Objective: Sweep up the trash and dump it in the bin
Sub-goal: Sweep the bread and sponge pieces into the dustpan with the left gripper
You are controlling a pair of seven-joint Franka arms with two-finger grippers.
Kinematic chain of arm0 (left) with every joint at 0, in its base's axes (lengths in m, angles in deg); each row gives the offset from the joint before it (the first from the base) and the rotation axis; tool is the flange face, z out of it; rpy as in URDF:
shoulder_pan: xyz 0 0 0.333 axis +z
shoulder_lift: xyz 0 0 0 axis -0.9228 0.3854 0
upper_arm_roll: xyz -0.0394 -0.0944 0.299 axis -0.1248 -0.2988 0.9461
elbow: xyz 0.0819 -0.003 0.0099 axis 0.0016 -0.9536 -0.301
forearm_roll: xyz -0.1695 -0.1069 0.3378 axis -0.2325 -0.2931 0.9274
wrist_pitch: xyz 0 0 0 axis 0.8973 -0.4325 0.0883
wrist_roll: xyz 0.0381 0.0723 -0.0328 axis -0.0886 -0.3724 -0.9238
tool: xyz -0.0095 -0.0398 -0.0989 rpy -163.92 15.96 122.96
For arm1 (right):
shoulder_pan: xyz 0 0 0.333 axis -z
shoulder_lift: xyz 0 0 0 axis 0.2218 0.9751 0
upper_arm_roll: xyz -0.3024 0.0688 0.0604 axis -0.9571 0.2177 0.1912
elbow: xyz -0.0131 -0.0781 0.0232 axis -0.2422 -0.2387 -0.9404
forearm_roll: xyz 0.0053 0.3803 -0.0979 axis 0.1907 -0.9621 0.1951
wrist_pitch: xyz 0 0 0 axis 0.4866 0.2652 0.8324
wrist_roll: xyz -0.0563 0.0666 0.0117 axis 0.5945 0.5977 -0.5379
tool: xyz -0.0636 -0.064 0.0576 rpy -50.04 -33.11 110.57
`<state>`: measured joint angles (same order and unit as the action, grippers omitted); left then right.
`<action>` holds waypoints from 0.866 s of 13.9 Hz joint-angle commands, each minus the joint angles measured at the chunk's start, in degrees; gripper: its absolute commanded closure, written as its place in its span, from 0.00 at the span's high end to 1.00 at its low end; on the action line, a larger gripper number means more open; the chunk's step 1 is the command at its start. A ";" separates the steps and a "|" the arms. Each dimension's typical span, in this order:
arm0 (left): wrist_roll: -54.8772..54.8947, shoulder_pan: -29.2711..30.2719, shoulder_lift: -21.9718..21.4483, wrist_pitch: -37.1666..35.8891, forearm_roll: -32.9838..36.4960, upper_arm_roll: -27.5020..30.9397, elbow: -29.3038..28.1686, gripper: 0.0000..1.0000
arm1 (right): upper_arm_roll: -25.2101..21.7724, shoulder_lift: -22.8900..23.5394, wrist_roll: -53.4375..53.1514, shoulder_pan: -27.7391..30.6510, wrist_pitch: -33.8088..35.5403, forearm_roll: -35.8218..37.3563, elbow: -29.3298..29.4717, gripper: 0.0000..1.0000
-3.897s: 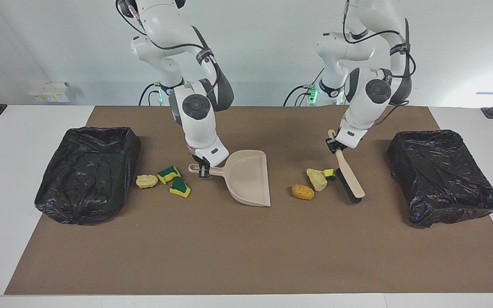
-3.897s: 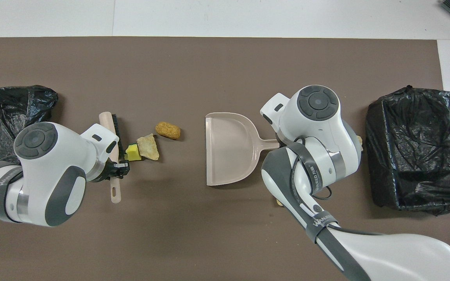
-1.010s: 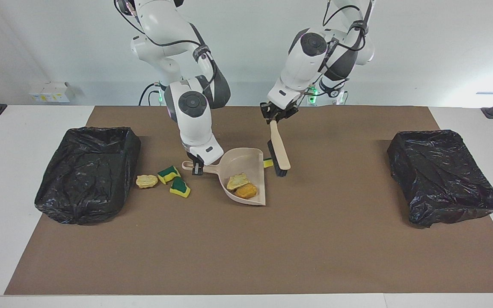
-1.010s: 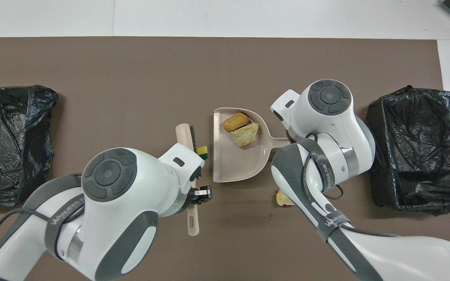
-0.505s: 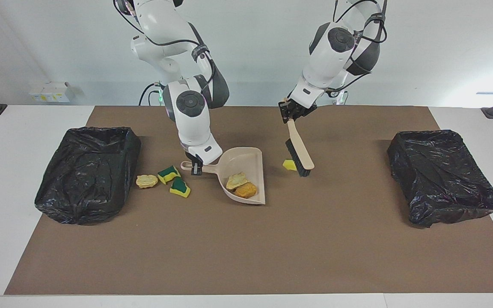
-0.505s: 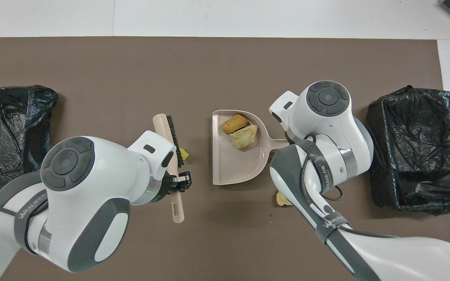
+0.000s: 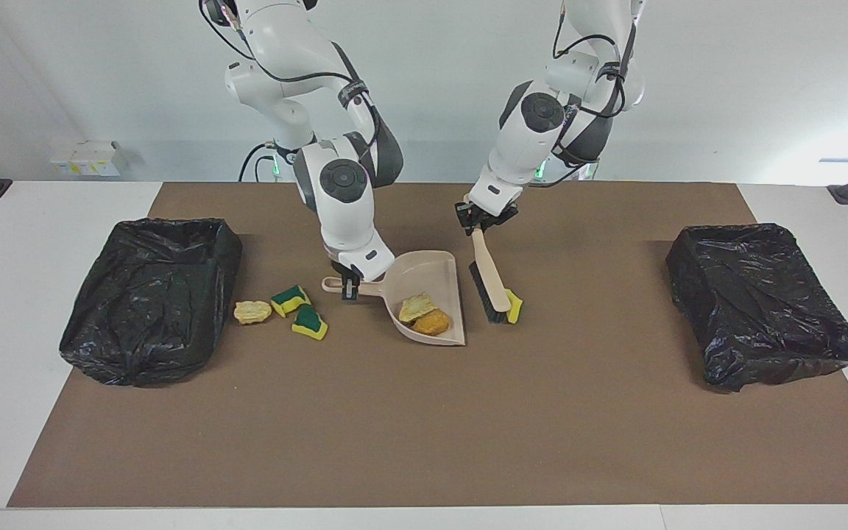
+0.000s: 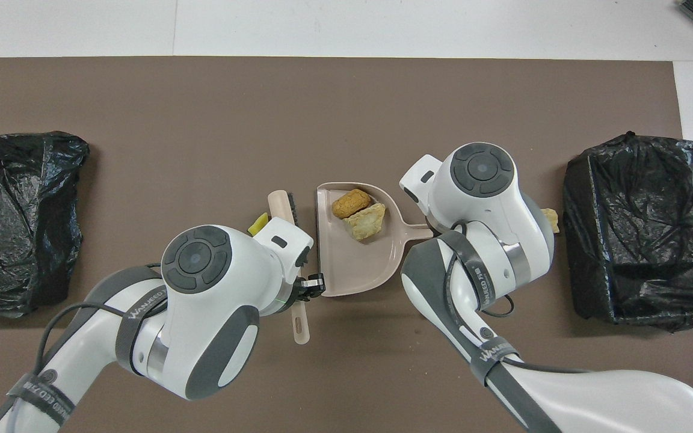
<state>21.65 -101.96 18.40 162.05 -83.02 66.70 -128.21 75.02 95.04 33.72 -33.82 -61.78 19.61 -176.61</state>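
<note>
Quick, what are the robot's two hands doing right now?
Left gripper: shut on the brush handle.
Right gripper: shut on the dustpan handle.

A: Colours? Dustpan beige, bins black, mat brown.
B: Sponge bits yellow and green, lump orange-brown, chunk pale tan. Brush beige, black bristles.

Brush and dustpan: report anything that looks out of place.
The yellow-and-green sponge piece lies on the wrong side of the brush: toward the left arm's end, with the bristles between it and the dustpan. A sweep toward the pan would likely miss it.
</note>
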 commanded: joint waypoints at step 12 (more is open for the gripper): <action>5.43 14.06 -3.82 -7.08 4.11 0.94 -5.14 0.00 | 0.18 -1.12 -3.40 -0.79 -1.30 5.31 -2.48 0.00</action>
<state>25.43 -88.20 16.53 152.66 -79.55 68.30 -129.26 75.00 95.05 31.48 -34.89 -61.87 23.29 -177.28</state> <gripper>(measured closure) 0.736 0.674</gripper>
